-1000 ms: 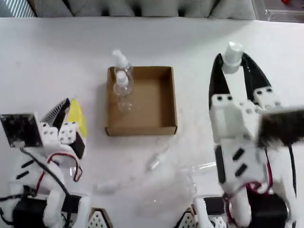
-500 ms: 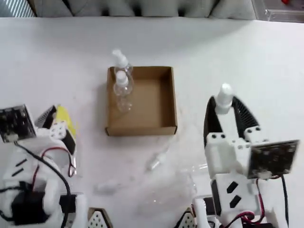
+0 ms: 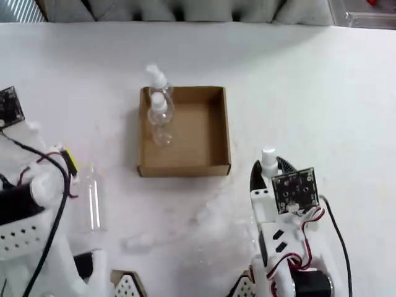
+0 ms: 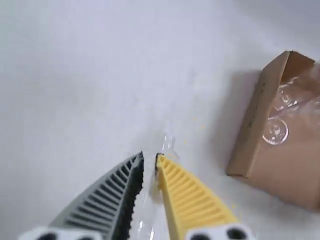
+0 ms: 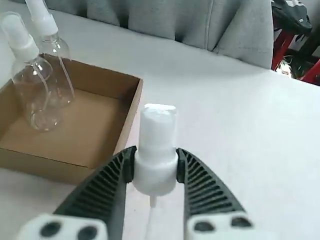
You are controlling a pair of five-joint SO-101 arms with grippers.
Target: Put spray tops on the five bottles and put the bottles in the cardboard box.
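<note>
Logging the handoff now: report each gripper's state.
Left gripper: nearly closed, empty.
Right gripper: closed on a white spray top.

Cardboard box [image 3: 183, 168]: matt brown paperboard, raw edges.
Bottles [image 5: 37, 85]: clear glossy plastic.
Spray top [image 5: 156, 150]: smooth white plastic.
Table [image 3: 309, 80]: matt white, smooth.

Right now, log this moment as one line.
left gripper: nearly shut, empty | right gripper: shut on spray top | cardboard box: two capped bottles
</note>
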